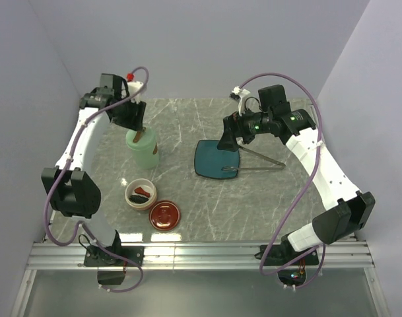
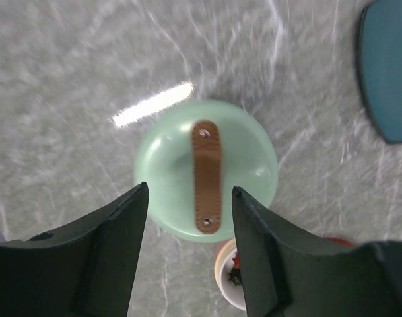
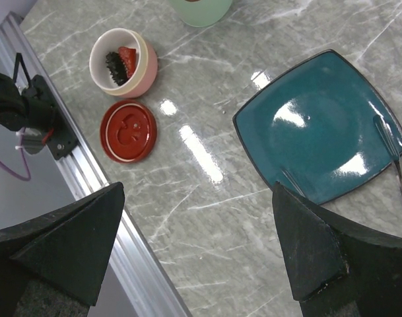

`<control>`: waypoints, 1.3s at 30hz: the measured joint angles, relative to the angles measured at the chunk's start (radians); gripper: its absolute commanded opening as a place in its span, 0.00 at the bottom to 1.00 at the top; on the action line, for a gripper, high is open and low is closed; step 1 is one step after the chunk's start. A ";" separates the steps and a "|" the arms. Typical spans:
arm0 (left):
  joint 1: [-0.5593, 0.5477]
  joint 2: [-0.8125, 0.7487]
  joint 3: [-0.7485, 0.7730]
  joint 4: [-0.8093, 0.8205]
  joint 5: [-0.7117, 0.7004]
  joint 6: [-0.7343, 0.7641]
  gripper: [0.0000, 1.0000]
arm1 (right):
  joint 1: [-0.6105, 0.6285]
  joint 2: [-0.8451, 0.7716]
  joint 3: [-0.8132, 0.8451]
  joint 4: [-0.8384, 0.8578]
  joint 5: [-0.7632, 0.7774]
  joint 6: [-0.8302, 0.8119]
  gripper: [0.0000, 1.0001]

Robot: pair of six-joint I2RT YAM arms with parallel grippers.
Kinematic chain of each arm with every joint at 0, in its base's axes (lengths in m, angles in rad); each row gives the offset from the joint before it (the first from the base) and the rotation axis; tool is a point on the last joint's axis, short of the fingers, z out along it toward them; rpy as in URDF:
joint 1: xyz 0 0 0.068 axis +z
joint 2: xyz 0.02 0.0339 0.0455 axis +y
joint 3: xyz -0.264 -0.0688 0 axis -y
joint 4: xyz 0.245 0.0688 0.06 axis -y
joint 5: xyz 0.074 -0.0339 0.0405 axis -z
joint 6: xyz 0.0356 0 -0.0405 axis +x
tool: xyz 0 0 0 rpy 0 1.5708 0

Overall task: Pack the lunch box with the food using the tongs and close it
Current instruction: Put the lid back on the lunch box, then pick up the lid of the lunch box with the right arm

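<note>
- The left gripper hangs just above the mint-green pot, its 2 fingers partly apart and holding nothing.
- The mint-green lid sits on the pot; its brown strap shows in the gap between the fingers, lower down and untouched.
- The right gripper hovers over the right edge of the teal square plate, jaws spread wide and empty.
- The tongs lie flat on the marble-pattern table, tips resting on the plate, joined end pointing right, off the plate.
- The cream bowl stands open in front of the pot, with a red-and-dark piece inside.
- The dark-red lid lies on the table just beside the bowl, toward the near edge.
</note>
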 measured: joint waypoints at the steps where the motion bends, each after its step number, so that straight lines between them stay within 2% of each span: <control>1: 0.009 -0.002 0.023 0.002 0.011 0.000 0.61 | 0.000 0.002 0.000 0.000 0.000 -0.006 0.99; 6: 0.053 -0.059 0.054 0.051 0.073 -0.013 0.63 | 0.028 0.035 -0.002 0.001 0.016 -0.034 0.95; 11: 0.106 -0.214 -0.022 0.136 0.175 -0.051 0.67 | 0.177 0.088 -0.039 0.037 0.098 -0.067 0.87; 15: 0.185 -0.396 -0.153 0.227 0.243 -0.090 0.72 | 0.335 0.171 -0.046 0.067 0.170 -0.075 0.69; 18: 0.217 -0.503 -0.229 0.259 0.272 -0.116 0.74 | 0.434 0.257 -0.045 0.099 0.216 -0.055 0.60; 29: 0.347 -0.715 -0.409 0.346 0.366 -0.261 0.75 | 0.638 0.492 -0.039 0.161 0.310 0.001 0.53; 39: 0.355 -0.770 -0.521 0.375 0.441 -0.359 0.74 | 0.694 0.594 -0.015 0.191 0.369 0.032 0.43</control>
